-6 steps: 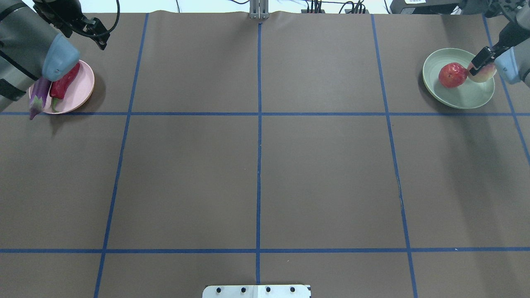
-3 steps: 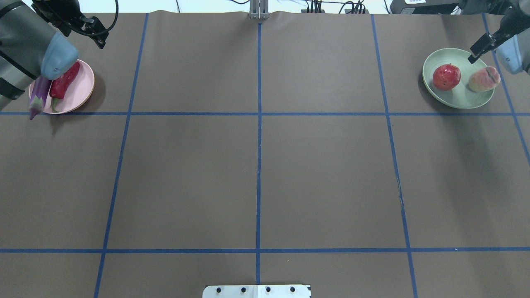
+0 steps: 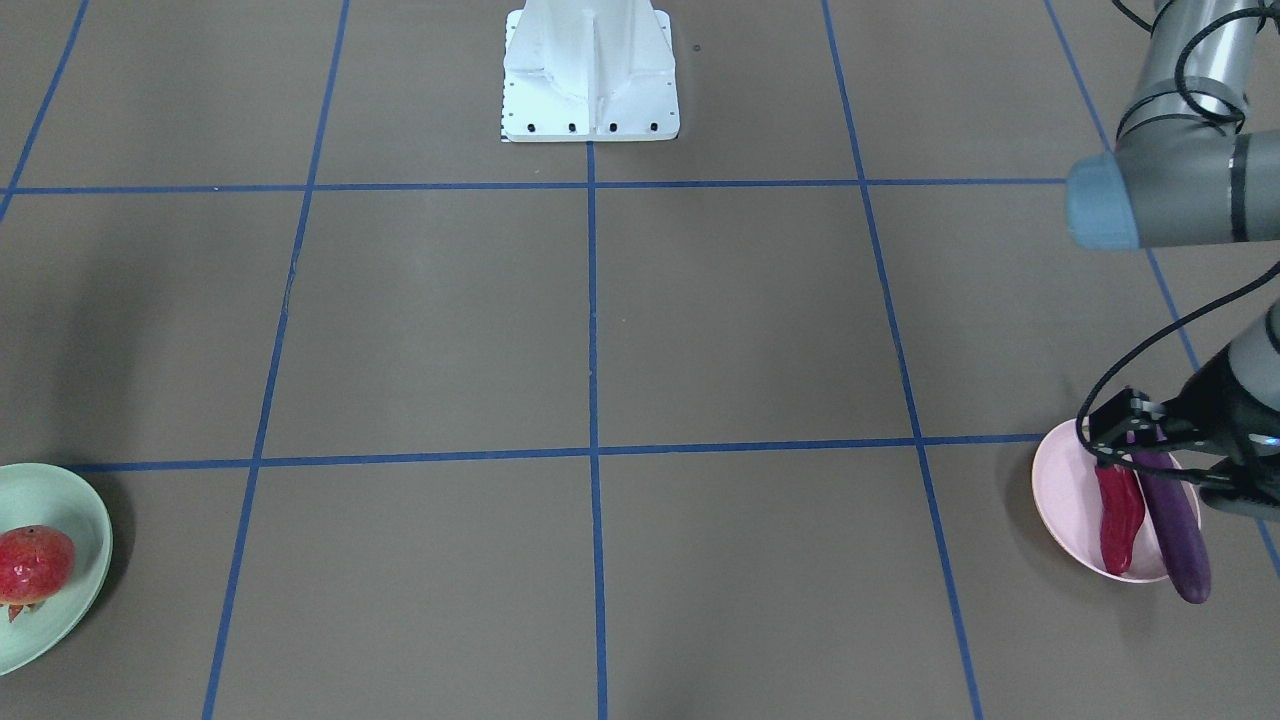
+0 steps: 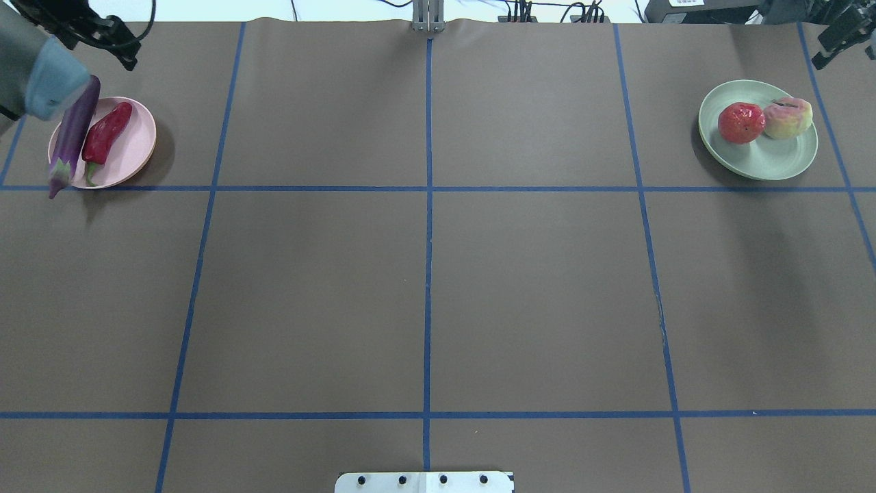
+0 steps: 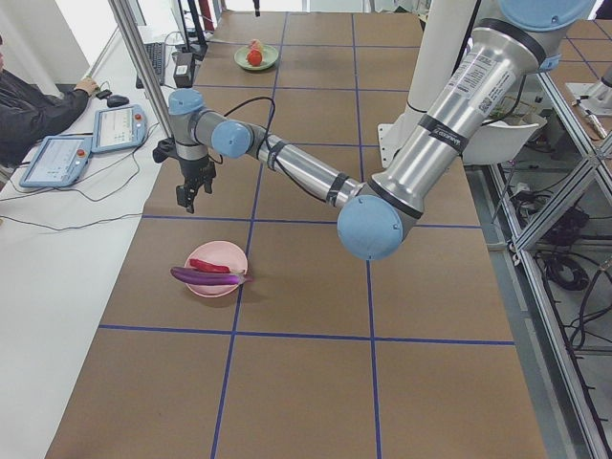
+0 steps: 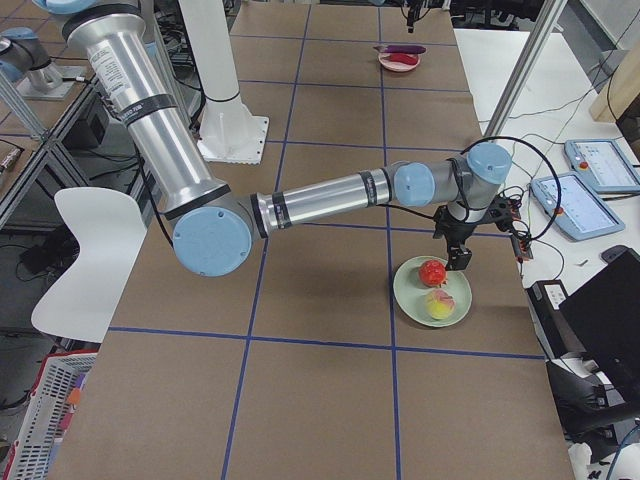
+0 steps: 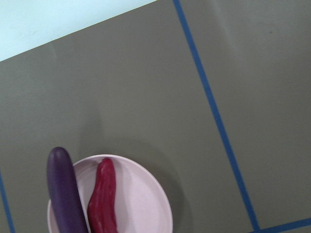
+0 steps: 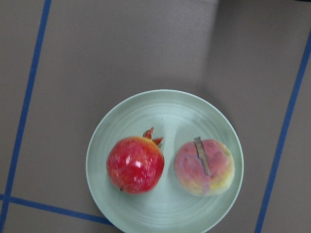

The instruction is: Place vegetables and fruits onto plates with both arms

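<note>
Eggplant (image 4: 72, 137) and chili (image 4: 106, 133) lay on the pink plate (image 4: 133, 147), pomegranate (image 4: 740, 123) and peach (image 4: 787, 118) on the green plate (image 4: 759, 161). The left end effector (image 5: 189, 201) and right end effector (image 6: 458, 262) hung empty, both wide open.

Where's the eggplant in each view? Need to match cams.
Front-facing: eggplant lower right, right of the chili.
Overhead: eggplant upper left, left of the chili.
Exterior left: eggplant centre-left, nearer than the chili.
Exterior right: eggplant top centre, far and small.
Left wrist: eggplant bottom left.
Right wrist: not in it.
Shared landmark: the pink plate under it.
</note>
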Tool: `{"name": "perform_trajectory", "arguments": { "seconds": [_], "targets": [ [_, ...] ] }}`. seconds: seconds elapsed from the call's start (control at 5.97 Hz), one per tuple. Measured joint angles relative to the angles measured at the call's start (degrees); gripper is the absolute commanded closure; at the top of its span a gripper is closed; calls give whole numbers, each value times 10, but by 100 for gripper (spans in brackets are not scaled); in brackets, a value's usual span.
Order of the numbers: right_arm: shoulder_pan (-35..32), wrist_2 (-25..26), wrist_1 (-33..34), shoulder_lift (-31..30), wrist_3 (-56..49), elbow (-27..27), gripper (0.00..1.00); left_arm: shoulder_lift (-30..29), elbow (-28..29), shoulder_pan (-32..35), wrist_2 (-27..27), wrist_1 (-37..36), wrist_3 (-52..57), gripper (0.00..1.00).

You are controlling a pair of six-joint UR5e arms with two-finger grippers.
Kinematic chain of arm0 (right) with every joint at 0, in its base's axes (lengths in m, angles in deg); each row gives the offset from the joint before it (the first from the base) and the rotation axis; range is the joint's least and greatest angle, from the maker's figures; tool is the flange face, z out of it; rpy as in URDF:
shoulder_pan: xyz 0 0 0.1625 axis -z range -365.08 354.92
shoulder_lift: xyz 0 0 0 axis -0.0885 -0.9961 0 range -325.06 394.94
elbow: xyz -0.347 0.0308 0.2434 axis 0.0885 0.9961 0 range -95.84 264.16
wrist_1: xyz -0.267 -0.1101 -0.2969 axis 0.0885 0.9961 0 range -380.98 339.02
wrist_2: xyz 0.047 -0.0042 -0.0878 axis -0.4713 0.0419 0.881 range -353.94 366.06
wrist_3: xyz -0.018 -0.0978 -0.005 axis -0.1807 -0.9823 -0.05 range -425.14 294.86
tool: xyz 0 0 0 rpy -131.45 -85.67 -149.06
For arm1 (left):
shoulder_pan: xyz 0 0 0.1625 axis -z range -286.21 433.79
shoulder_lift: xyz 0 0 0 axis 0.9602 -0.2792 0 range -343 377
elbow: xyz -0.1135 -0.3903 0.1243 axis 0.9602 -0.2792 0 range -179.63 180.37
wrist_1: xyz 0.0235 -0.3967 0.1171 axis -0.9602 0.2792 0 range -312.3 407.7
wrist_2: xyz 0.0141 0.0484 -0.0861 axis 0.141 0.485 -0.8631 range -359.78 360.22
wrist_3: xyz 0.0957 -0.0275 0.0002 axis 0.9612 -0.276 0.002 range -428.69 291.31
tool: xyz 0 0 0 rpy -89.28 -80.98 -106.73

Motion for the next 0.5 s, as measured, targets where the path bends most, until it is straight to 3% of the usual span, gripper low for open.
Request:
{"name": "perform_trajectory", "arguments": {
  "seconds": [0.17,0.5],
  "targets": [
    [-8,4,4,-34,0,-54,0,41,-21,28,-2,2,56,0],
    [-16,9,2,-91,-3,-92,0,130,-46,100,-60,8,186,0]
  ]
}}
